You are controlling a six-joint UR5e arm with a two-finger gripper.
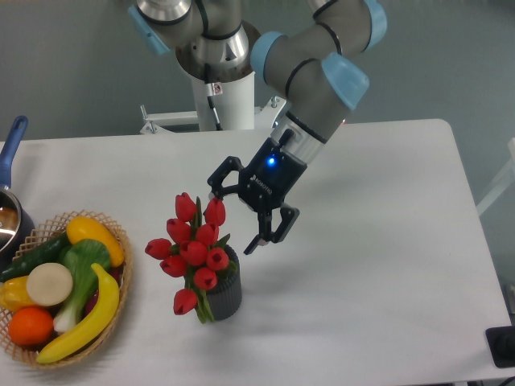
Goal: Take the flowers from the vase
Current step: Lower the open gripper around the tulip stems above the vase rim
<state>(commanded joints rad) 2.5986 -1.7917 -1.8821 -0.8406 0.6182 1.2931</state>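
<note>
A: Where are the flowers (191, 248)?

B: In the vase (224, 291), left of centre on the desk (378, 241), with the wicker basket (121, 261) further left. The bunch leans up and left from the vase mouth.

A: And the end effector (233, 218)?

B: Just to the right of the top buds, its 2 fingers spread wide and holding nothing. The bunch lies down and left of it.
</note>
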